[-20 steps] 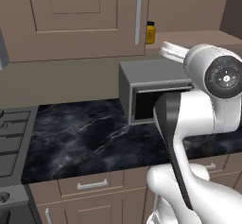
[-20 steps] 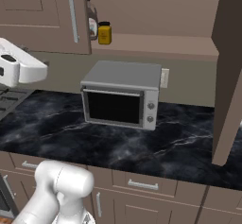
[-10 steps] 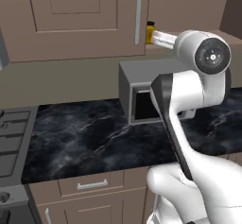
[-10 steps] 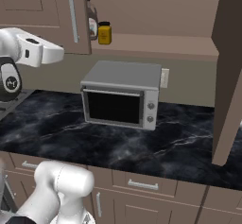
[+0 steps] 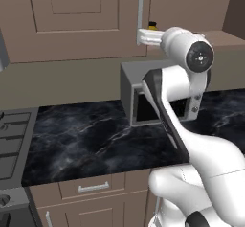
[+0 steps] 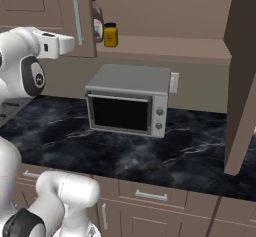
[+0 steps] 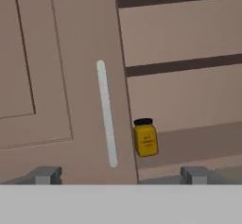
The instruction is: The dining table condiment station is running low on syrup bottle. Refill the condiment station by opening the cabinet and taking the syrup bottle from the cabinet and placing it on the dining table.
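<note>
The cabinet (image 5: 72,20) is a taupe wall unit whose left door is shut and carries a vertical silver handle (image 5: 140,9). My gripper (image 5: 139,36) hangs open just below that handle, with nothing between its fingers. From the right base view the gripper (image 6: 71,43) is level with the door's lower edge, close to the handle (image 6: 76,15). The syrup bottle (image 6: 97,25) stands on the open shelf, half hidden behind the door edge. In the hand view the handle (image 7: 107,114) runs up the middle above the gripper (image 7: 120,176); the door hides the bottle there. The dining table is out of view.
A short yellow jar (image 6: 110,35) with a black lid stands beside the bottle on the shelf (image 6: 165,46). A grey toaster oven (image 6: 129,100) sits on the black marble counter (image 6: 190,151) below. The cabinet's right door (image 6: 242,76) stands swung open. A stove (image 5: 9,140) is at the left.
The arm has swung its hand up and across toward the shut door's handle. The gripper has stayed open. Nothing else moved.
</note>
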